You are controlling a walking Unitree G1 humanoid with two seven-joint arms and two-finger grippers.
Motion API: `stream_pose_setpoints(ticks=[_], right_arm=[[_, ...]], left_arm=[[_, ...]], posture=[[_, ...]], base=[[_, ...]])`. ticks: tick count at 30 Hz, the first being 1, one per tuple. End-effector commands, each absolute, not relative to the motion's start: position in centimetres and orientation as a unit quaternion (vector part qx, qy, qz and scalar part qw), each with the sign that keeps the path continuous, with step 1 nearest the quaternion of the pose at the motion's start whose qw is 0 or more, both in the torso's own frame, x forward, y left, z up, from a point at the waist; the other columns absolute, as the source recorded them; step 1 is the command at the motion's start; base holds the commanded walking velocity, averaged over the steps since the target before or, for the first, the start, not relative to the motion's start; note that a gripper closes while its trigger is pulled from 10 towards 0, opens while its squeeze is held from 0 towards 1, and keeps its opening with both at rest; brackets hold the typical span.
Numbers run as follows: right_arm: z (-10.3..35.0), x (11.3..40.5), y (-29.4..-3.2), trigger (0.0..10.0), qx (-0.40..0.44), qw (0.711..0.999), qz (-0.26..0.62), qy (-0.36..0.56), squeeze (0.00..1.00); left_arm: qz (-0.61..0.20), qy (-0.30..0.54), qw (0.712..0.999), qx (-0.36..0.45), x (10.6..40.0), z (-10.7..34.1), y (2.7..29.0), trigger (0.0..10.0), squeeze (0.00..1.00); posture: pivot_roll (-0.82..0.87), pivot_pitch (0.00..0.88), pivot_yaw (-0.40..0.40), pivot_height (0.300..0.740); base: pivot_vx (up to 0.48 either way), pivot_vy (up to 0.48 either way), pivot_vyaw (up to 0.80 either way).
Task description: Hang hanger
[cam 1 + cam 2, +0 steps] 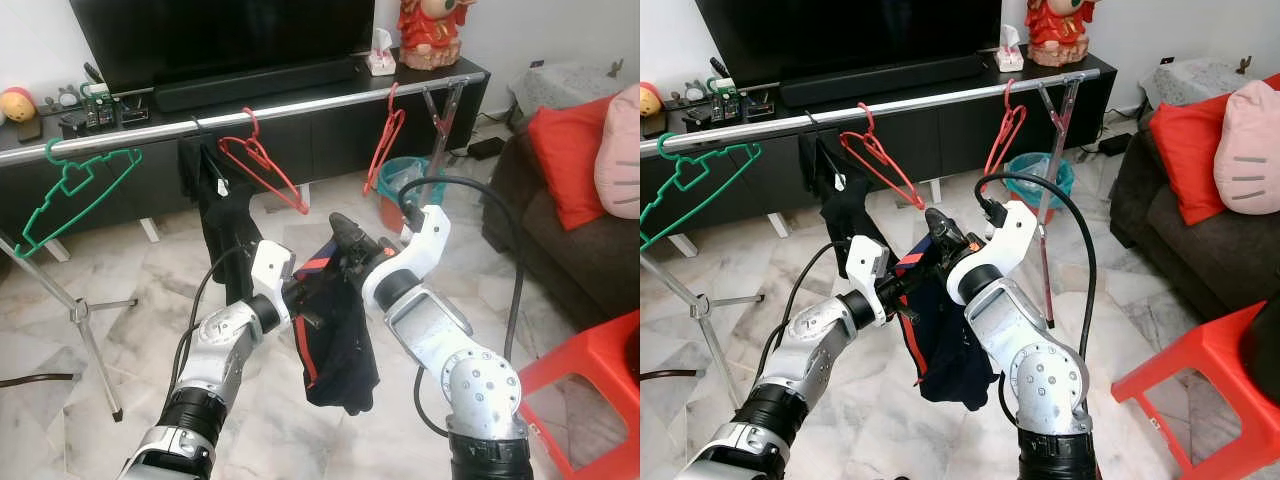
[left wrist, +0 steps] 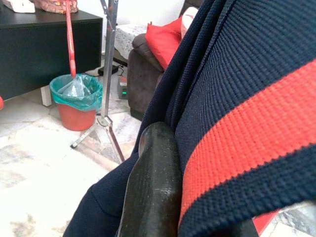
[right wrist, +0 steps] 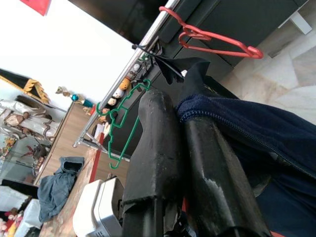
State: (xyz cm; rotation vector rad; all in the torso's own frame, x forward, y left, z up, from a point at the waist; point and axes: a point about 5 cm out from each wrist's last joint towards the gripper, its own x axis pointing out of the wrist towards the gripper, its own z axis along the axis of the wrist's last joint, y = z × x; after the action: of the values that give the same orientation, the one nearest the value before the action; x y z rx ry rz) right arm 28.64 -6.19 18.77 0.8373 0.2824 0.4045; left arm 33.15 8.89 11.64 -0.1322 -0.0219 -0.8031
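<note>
A navy garment with red stripes point(image 1: 335, 345) hangs between my two grippers in front of a silver clothes rail point(image 1: 300, 108). My left gripper point(image 1: 305, 300) is shut on its left side; in the left wrist view one black finger point(image 2: 153, 187) presses against the striped knit point(image 2: 247, 123). From above right, my right gripper point(image 1: 345, 240) is shut on the garment's top edge, and in the right wrist view the navy hem point(image 3: 232, 123) sits pinched between its fingers point(image 3: 158, 148). Whether a hanger is inside the garment is hidden. The rail holds a green hanger point(image 1: 80, 185) and two red hangers point(image 1: 262, 160) point(image 1: 385, 140).
A black garment point(image 1: 220, 210) hangs on the rail just behind my left arm. A red bin with a teal bag point(image 1: 400, 190) stands by the rail's right leg. A dark sofa with a red cushion point(image 1: 565, 160) and a red stool point(image 1: 590, 380) are on the right. The rack's left leg point(image 1: 90, 340) stands on the marble floor.
</note>
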Motion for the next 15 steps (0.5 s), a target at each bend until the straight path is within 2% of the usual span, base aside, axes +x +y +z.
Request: stream_pose_setpoints(ticks=[1, 7, 11, 13, 14, 15], right_arm=[[18.46, 26.88, -3.55, 0.0, 0.457, 0.849, 0.217, 0.149, 0.00], [18.43, 26.86, -3.54, 0.0, 0.456, 0.850, 0.216, 0.149, 0.00], [18.46, 26.93, -3.74, 0.0, 0.435, 0.862, 0.217, 0.143, 0.00], [18.43, 26.96, -3.82, 10.0, 0.427, 0.867, 0.215, 0.142, 0.00], [18.39, 26.99, -3.90, 10.0, 0.421, 0.870, 0.216, 0.140, 0.00], [18.38, 27.00, -3.92, 10.0, 0.420, 0.870, 0.216, 0.140, 1.00]], left_arm=[[-0.390, -0.007, 0.919, -0.056, 33.37, 11.72, 9.11, 0.0, 0.00], [-0.393, -0.006, 0.918, -0.059, 33.33, 11.73, 9.07, 0.0, 0.00], [-0.394, -0.006, 0.917, -0.062, 33.30, 11.74, 9.03, 0.0, 0.00], [-0.395, -0.006, 0.917, -0.061, 33.28, 11.73, 9.01, 0.0, 0.00], [-0.394, -0.006, 0.917, -0.061, 33.28, 11.72, 8.99, 0.0, 0.00], [-0.394, -0.006, 0.917, -0.061, 33.28, 11.71, 8.99, 0.0, 0.00]], posture=[[-0.03, 0.057, 0.061, 0.740], [-0.03, 0.057, 0.062, 0.740], [-0.03, 0.057, 0.063, 0.740], [-0.03, 0.057, 0.062, 0.740], [-0.03, 0.057, 0.062, 0.740], [-0.03, 0.057, 0.062, 0.740]], base=[[0.000, 0.000, 0.00], [0.000, 0.000, 0.00], [0.000, 0.000, 0.00], [0.000, 0.000, 0.00], [0.000, 0.000, 0.00], [0.000, 0.000, 0.00]])
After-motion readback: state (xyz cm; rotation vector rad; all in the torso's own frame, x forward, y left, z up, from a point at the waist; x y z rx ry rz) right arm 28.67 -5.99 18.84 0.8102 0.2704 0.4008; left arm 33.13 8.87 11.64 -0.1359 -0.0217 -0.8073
